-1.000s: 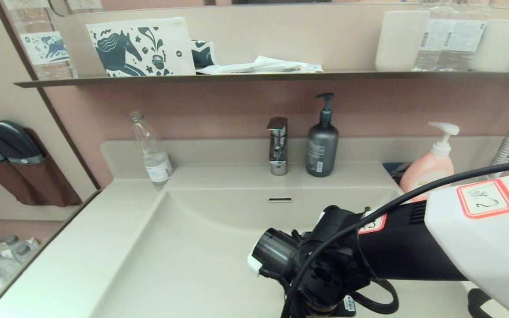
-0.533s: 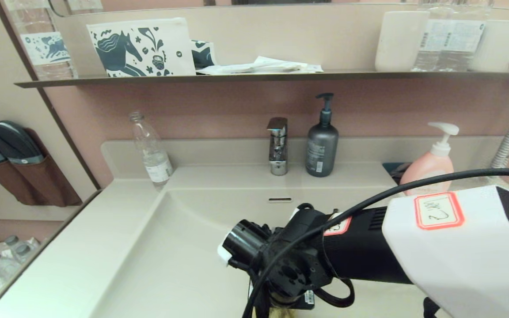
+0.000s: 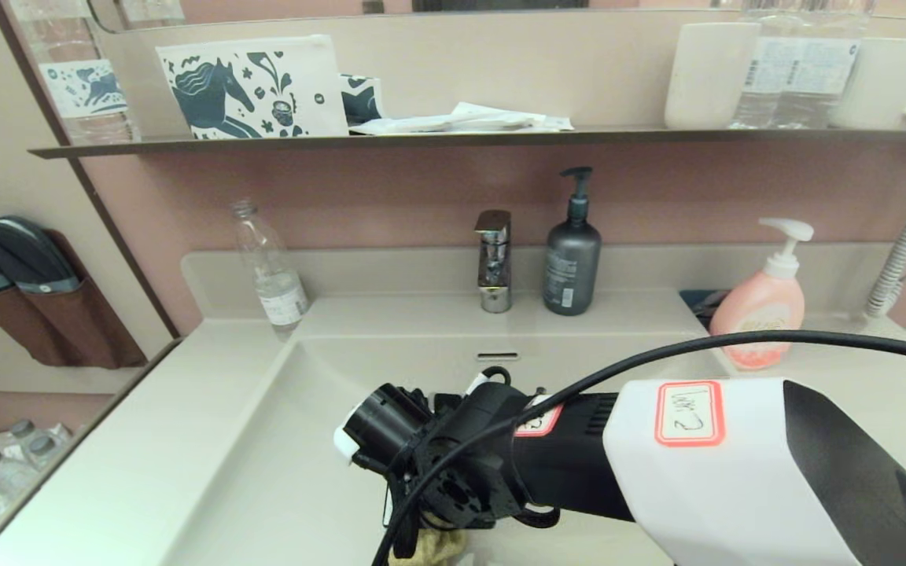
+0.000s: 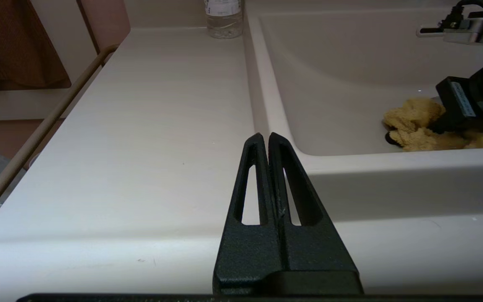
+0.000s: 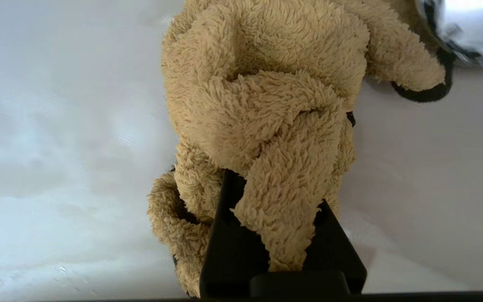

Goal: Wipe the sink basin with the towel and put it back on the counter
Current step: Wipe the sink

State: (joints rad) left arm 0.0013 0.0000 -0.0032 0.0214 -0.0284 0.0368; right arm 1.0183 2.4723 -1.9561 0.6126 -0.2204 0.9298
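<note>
R hand (image 5: 281, 235) is clamped on the bunched mustard terry towel (image 5: 262, 109), pressing it onto the floor of the sink basin (image 3: 303, 472), so the cloth wads up ahead of the fingers to scrub, prob mid-wipe. Towel sits directly under and in front of the hand. L hand (image 4: 268, 140), fingers closed w/ nothing held, is parked over the tabletop (image 4: 141, 138) beside the basin, out of the way.

The right arm reaches across from the right, its wrist bent downward, with the right gripper (image 5: 266, 218) pointing down and its fingers clamped on bunched cloth. The left gripper (image 4: 265, 140) hangs level and idle at the left, fingers pressed together, holding nothing.
</note>
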